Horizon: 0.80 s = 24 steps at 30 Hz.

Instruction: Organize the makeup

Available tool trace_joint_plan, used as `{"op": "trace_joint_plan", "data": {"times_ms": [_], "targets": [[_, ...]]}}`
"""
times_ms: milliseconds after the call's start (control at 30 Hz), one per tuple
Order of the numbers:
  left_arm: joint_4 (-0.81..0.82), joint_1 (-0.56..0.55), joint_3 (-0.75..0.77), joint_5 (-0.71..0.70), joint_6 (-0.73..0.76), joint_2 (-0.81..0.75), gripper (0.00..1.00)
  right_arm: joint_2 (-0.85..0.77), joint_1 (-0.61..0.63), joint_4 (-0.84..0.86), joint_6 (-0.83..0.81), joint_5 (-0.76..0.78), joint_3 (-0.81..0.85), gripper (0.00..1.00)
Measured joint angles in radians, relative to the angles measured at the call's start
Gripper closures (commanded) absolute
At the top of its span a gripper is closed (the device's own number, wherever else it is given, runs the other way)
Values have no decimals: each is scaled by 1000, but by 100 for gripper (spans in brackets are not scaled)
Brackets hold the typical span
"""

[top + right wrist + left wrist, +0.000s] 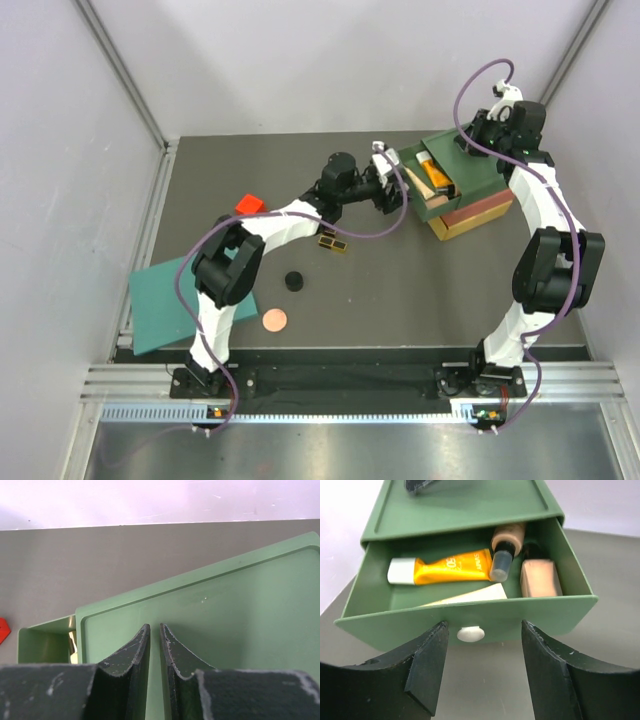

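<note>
The green top drawer [540, 615] of the stacked box stands pulled out. In it lie an orange tube with a white cap [445, 569], two beige black-capped bottles [507, 542] [540, 577] and a cream stick [470, 595]. My left gripper [484, 623] is open, a finger on each side of the drawer's white knob [470, 634], not touching it. My right gripper [155, 626] is shut, empty, its tips at the box's green top [225, 610]. On the table lie a black-gold palette [334, 243], a black round compact [294, 282] and a copper disc [274, 320].
The drawer box [470, 205] sits at the back right, with red and yellow drawers under the green one. A teal sheet [170, 305] lies at the near left. A small red object [250, 205] rests behind the left arm.
</note>
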Motion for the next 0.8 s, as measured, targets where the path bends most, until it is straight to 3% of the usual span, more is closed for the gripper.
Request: {"op": "trace_joint_plan", "data": {"times_ms": [433,800], "targets": [[2,-56,329,21,-53,238,32,0,-2,0,0,-5,0,85],[26,-67,399,11,-85,295,29,0,-7,-3,1,-15,0,85]]}}
